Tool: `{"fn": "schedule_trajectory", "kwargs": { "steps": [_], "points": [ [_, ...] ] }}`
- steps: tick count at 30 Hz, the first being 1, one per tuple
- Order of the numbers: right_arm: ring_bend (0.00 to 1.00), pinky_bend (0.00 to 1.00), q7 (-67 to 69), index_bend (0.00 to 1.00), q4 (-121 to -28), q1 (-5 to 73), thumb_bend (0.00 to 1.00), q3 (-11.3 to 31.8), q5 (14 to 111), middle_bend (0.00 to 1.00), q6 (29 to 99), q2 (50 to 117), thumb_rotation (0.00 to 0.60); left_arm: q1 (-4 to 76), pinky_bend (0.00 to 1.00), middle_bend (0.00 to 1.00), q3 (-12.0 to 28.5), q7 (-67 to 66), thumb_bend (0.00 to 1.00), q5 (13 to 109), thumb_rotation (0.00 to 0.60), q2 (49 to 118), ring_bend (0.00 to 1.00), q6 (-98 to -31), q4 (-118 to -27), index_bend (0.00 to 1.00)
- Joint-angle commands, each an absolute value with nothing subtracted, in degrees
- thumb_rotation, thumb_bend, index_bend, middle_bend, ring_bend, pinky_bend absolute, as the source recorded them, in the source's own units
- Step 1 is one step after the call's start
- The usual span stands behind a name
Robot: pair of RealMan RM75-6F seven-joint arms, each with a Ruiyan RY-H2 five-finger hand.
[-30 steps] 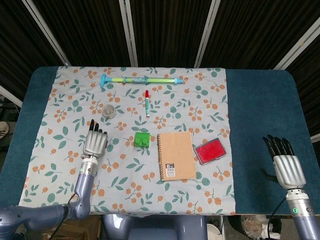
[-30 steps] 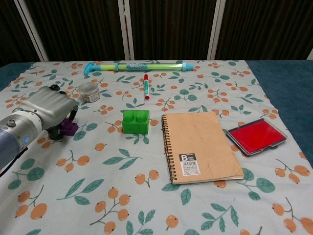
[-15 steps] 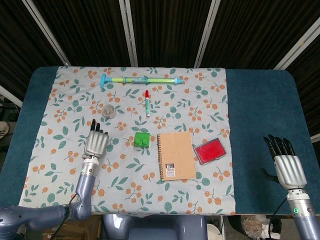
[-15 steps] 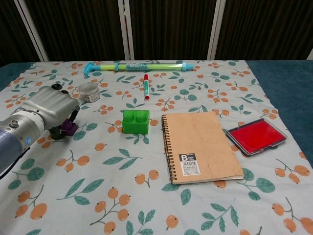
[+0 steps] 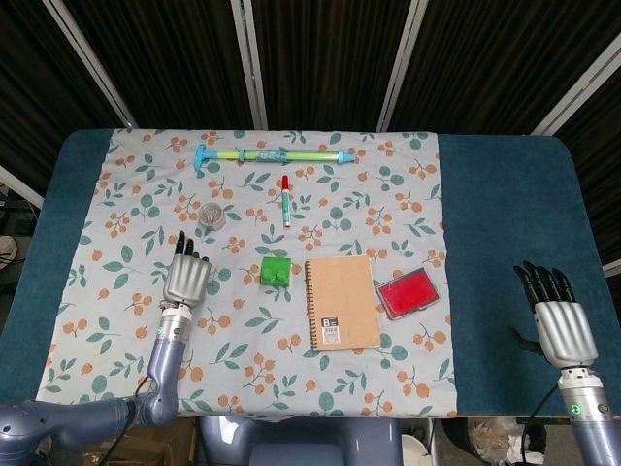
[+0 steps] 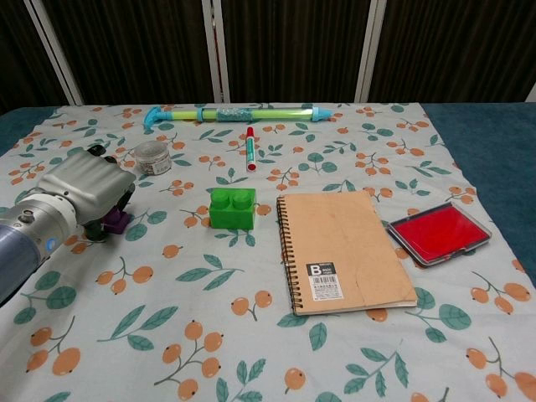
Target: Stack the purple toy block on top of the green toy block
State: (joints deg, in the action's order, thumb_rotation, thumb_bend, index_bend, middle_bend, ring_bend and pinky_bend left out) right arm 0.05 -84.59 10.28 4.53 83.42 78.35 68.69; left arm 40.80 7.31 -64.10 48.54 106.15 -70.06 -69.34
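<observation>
Blue table, floral cloth w/ blocks, notebook, marker

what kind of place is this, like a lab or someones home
Most likely a robot lab or data-collection station, not a home. A table with a floral cloth stands before dark curtains, laid with unrelated props: a green toy block, a spiral notebook, a red stamp pad. Two robot hands, left hand and right hand, work at it.

left robot hand: creeps further over the purple toy block | block: less of it shows below the fingers than a second ago | right robot hand: stays at the same height
</observation>
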Motion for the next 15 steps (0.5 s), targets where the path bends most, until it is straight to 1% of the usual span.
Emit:
{"fn": "schedule_trajectory", "kwargs": {
  "steps": [1, 8, 15],
  "points": [
    [0.07, 0.0, 0.1, 0.02, -84.6, 10.3, 0.22, 4.5, 83.6, 0.06, 78.4, 68.7, 0.6, 40.7, 0.0, 0.47, 7.4, -64.3, 0.3, 48.5, 0.6, 106.2, 0.14, -70.2, -69.3, 0.54],
    [0.08, 0.0, 0.3, 0.02, -84.7, 10.2, 0.22, 4.5, 83.7, 0.06, 78.7, 68.6, 0.6, 40.6, 0.0, 0.49, 7.5, -65.2, 0.3, 48.5, 0.6, 106.4, 0.14, -70.7, -69.2, 0.57],
    [0.09, 0.0, 0.4, 0.02, -84.6, 10.1, 0.22, 4.5, 83.7, 0.06, 78.8, 68.6, 0.6, 40.5, 0.0, 0.51, 7.6, -65.6, 0.31, 48.9, 0.6, 106.5, 0.15, -71.0, -69.0, 0.57]
  ]
}}
